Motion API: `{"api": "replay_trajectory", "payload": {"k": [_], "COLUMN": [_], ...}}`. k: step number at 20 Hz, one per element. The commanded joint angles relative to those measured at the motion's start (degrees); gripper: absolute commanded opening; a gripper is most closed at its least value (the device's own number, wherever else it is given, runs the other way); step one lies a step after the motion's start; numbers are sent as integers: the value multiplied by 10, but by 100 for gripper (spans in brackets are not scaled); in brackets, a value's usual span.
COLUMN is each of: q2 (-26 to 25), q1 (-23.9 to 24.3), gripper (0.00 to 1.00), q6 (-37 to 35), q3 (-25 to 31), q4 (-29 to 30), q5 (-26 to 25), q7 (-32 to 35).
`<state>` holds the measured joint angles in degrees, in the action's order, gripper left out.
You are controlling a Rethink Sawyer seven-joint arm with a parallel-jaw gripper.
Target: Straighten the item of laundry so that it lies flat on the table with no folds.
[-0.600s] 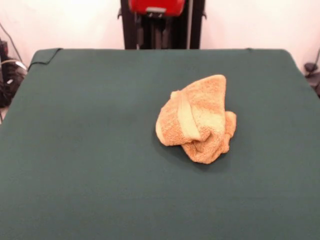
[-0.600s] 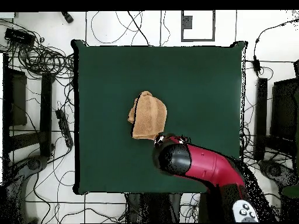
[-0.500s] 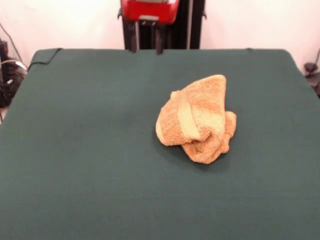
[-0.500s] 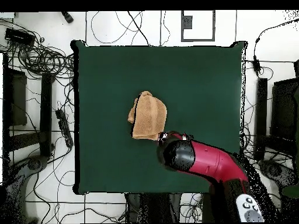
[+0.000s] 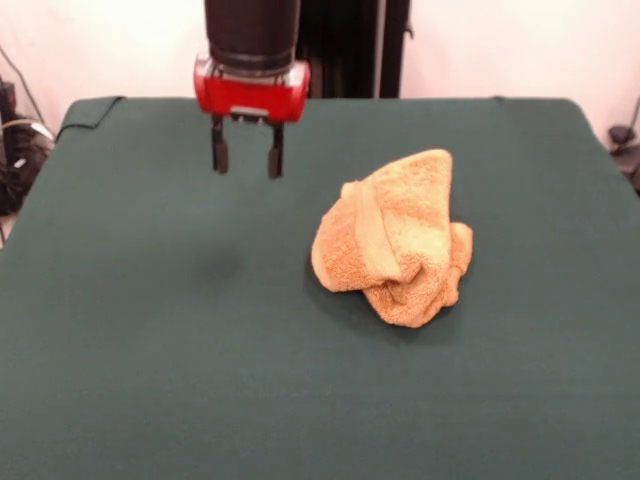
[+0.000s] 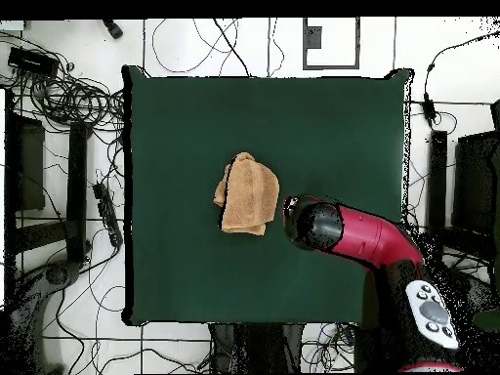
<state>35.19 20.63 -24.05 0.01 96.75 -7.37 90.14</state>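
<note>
While we look from the front, we see the towel [image 5: 392,240] sitting in a bunched-up heap near the middle of the green table [image 5: 150,330]. It is folded over itself, and a pale smooth band [image 5: 372,232] runs across its top. Our gripper [image 5: 246,158] hangs in the air above the table, off to one side of the towel and not touching it. Its two black fingers [image 5: 217,150] point down with a gap between them, holding nothing. From above, the red arm [image 6: 366,237] reaches in beside the towel [image 6: 248,194].
</note>
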Motion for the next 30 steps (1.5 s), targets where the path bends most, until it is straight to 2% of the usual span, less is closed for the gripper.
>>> {"api": "replay_trajectory", "payload": {"k": [1,6,13,19,30], "q2": [-68,-69,-57,-49,-47], "q1": [-26,-33,-55,-78,-118], "gripper": [100,100,100,100,100], "q6": [-126,-208,-272,-263,-199], "q3": [76,91,85,70,43], "q4": [-127,-165,-209,-202,-168], "q5": [13,44,47,50,63], "q7": [9,27,43,75,121]}}
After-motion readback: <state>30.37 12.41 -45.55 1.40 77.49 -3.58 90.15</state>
